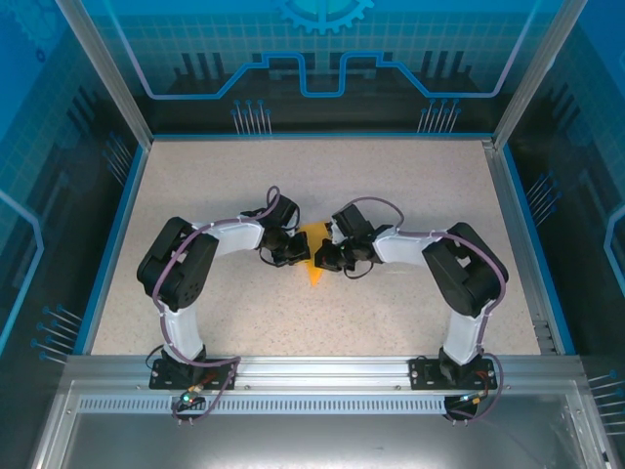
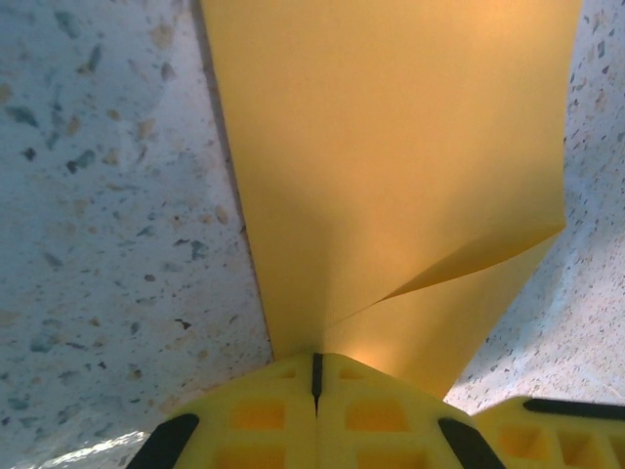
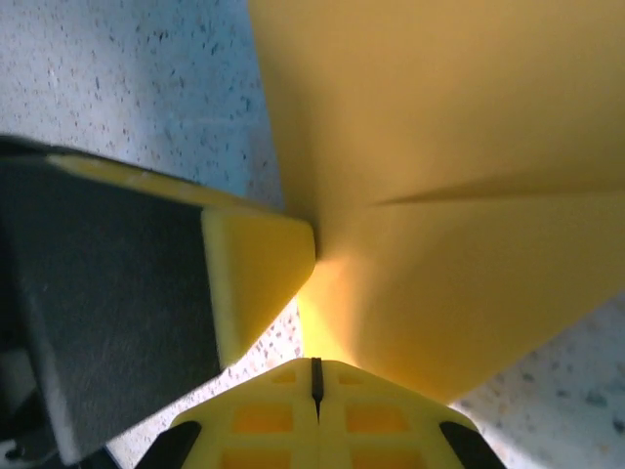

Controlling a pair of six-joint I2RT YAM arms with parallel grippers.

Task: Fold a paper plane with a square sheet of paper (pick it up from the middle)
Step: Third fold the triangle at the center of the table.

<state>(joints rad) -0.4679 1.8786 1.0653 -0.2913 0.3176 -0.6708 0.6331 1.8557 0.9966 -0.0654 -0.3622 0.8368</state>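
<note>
Around the middle of the speckled beige table (image 1: 410, 195), slightly toward its near edge, the thin orange-yellow folded paper sheet (image 1: 314, 272) is pressed from both sides. The left gripper (image 2: 315, 363) and the right gripper (image 3: 315, 366) each press on it with closed fingers, probably to keep the layers aligned while a fold is set.

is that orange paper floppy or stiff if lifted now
The thin orange-yellow folded paper sheet probably flops: its layers spread beyond the shut left pincer. Its crease may stiffen it. Right pincer presses on it too, so pulling may tear it.
</note>
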